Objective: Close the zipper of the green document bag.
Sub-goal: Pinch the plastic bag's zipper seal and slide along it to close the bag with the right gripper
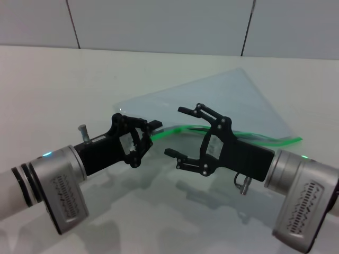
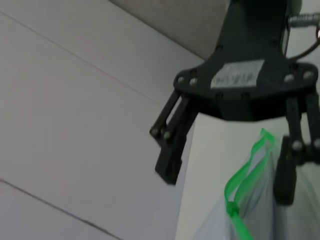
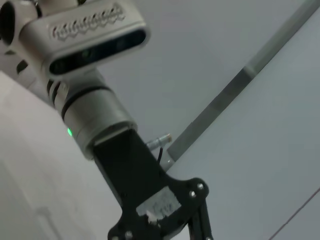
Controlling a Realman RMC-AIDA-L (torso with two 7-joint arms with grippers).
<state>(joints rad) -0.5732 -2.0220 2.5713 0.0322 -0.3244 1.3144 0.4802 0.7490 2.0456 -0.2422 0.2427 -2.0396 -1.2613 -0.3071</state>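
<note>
One green document bag (image 1: 222, 98) lies on the white bench (image 1: 63, 90), its far corner resting on the surface and its near long edge raised between the two grippers. The white bench shows through the clear plastic. Zipper (image 1: 265, 138) runs as a bright green strip along that near edge, wavy, from the bag's right corner toward the left gripper; in the left wrist view the strip's two halves stand apart near its end, so that stretch is unzipped. Slider not made out.

Left gripper (image 1: 154, 127): fingers drawn close together, pinching the left end of the zipper where the green strip meets the fingertips. Body angled up from lower left.

Right gripper (image 1: 179, 131): fingers spread wide, one above and one below the green strip, holding nothing; contact with the bag cannot be told. The left wrist view shows those same spread fingers (image 2: 170, 150) straddling the bag's green edge.

White tiled wall (image 1: 159, 24) behind the bench.
</note>
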